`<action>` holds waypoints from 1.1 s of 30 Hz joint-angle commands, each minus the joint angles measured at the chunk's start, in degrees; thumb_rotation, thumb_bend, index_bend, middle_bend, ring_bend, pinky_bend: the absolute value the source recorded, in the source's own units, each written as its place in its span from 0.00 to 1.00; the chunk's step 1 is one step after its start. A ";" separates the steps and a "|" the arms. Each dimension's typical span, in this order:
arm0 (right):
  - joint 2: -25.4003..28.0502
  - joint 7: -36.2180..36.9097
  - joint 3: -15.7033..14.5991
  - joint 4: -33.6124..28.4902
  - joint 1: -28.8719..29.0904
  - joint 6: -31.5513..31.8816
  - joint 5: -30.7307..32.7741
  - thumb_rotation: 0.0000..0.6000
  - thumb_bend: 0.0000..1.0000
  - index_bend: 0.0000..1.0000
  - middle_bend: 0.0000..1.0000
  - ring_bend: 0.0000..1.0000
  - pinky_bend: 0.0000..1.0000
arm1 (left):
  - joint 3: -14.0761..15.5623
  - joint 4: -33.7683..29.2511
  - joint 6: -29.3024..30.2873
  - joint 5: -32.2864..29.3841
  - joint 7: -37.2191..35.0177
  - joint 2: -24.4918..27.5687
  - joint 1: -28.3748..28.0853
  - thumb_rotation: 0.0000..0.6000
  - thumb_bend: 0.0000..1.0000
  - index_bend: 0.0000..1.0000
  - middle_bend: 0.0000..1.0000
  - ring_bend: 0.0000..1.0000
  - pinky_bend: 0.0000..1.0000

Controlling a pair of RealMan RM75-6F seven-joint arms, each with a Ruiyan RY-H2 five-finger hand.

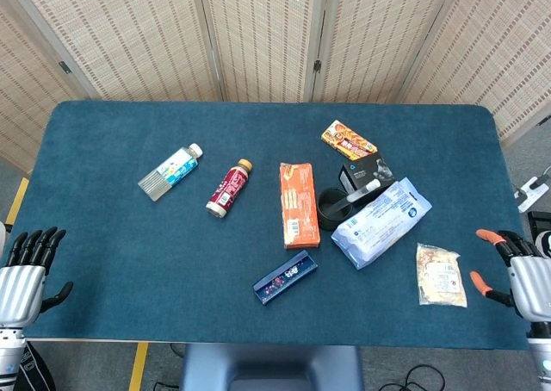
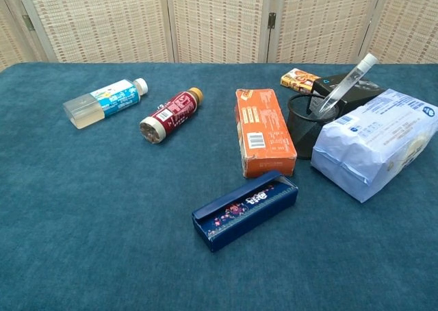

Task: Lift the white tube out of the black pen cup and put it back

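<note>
The black mesh pen cup (image 1: pixel 332 208) (image 2: pixel 306 125) stands right of centre on the blue table, between an orange box and a pale blue bag. The white tube (image 1: pixel 361 191) (image 2: pixel 346 85) leans in it, its top tilted to the right and away from me. My left hand (image 1: pixel 24 273) hangs at the table's near left corner, fingers spread, holding nothing. My right hand (image 1: pixel 518 274) is at the near right edge, fingers apart and empty. Neither hand shows in the chest view.
An orange box (image 2: pixel 264 131) lies just left of the cup, a pale blue bag (image 2: pixel 378 140) just right, a black box (image 2: pixel 347 91) behind. A dark blue case (image 2: pixel 245 209), a red bottle (image 2: pixel 171 114), a clear bottle (image 2: pixel 104 102), a snack packet (image 1: pixel 441 274) and an orange packet (image 1: pixel 348 139) lie around.
</note>
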 commanded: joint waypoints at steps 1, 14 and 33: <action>0.20 0.22 -0.04 -0.24 -0.16 0.20 -0.05 1.00 0.23 0.23 0.29 0.18 0.25 | 0.00 0.13 0.15 0.09 -0.14 -0.12 0.05 1.00 0.29 0.12 0.12 0.10 0.08; 0.12 -0.06 4.27 0.09 4.98 -9.18 9.16 1.00 0.34 0.30 0.32 0.18 0.25 | 0.18 0.90 -0.12 0.01 -0.72 -0.79 0.07 1.00 0.29 0.12 0.12 0.10 0.08; -4.53 -4.13 12.09 2.85 24.24 -33.68 23.94 1.00 0.29 0.37 0.24 0.11 0.20 | 0.60 1.13 0.51 0.24 -1.55 -0.52 0.82 1.00 0.29 0.12 0.12 0.10 0.08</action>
